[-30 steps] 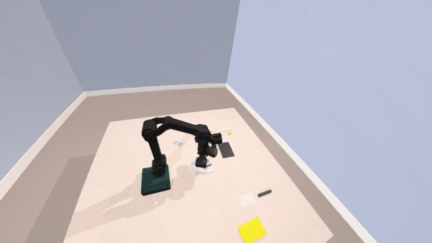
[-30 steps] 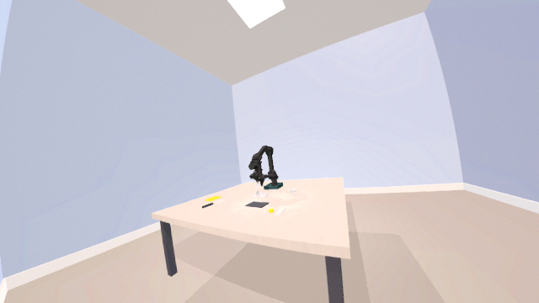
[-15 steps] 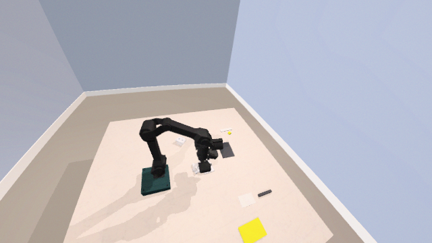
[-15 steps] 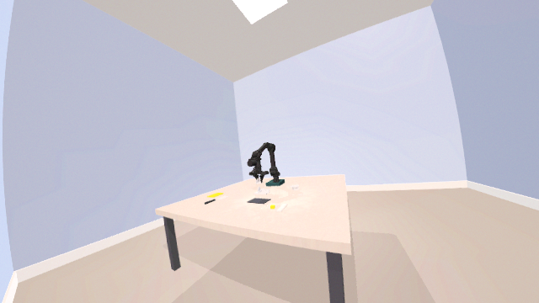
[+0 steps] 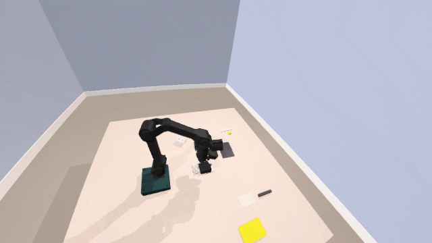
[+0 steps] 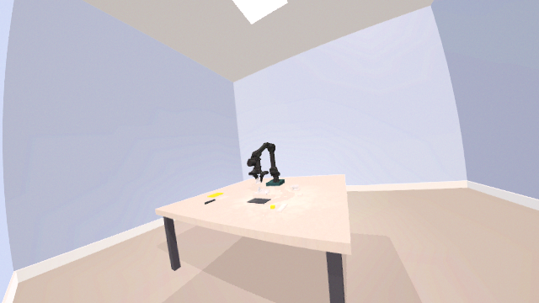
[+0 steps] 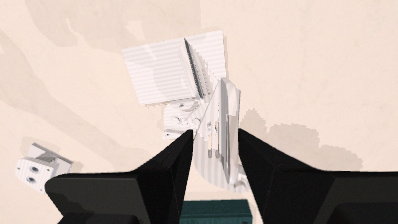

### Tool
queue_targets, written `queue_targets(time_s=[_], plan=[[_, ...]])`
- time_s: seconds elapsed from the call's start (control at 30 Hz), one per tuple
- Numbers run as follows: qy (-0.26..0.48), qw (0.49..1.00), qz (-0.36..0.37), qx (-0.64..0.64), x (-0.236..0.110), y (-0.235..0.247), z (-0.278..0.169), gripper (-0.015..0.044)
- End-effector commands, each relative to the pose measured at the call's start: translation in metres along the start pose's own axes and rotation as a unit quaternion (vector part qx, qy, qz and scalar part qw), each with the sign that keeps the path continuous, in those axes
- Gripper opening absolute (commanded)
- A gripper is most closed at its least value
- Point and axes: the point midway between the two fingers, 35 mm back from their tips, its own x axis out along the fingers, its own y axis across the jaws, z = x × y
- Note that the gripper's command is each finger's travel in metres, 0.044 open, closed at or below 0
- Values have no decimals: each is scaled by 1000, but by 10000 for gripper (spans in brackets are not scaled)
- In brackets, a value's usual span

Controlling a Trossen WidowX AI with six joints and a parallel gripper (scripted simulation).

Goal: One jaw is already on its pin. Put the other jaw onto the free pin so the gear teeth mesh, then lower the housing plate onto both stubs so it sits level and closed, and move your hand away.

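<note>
My gripper (image 7: 214, 133) (image 5: 204, 169) is shut on a white ribbed jaw with narrow slots (image 7: 202, 155), held above the table. In the wrist view the held jaw's tip overlaps the corner of the white base plate (image 7: 150, 75). The other jaw (image 7: 195, 67) stands as a raised, dark-edged bar over the base plate. The white gear end (image 7: 175, 120) shows just left of the held jaw. The free pin cannot be made out clearly, and the teeth are partly hidden. A white block with two holes (image 7: 30, 172) (image 5: 181, 140), apparently the housing plate, lies apart on the table.
A dark grey plate (image 5: 227, 150) (image 6: 258, 201), a small yellow cube (image 5: 229, 133) (image 6: 273, 206) and a white strip (image 6: 282, 207) lie beyond the arm. A dark bar (image 5: 264, 193), a pale square (image 5: 246, 200) and a yellow square (image 5: 252, 231) lie farther off.
</note>
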Motion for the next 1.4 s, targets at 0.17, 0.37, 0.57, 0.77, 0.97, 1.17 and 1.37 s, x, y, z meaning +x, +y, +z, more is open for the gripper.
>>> queue_targets(time_s=[0.17, 0.37, 0.57, 0.77, 0.97, 1.17, 1.37], plan=[[0, 1000, 2, 8, 0, 0, 0, 134], [0, 1000, 2, 8, 0, 0, 0, 134], [0, 1000, 2, 8, 0, 10, 5, 134], [-1, 1000, 3, 8, -1, 27, 13, 134], [-1, 1000, 4, 8, -1, 45, 19, 134], [-1, 1000, 4, 8, -1, 63, 25, 134], [-1, 1000, 5, 8, -1, 71, 27, 134]])
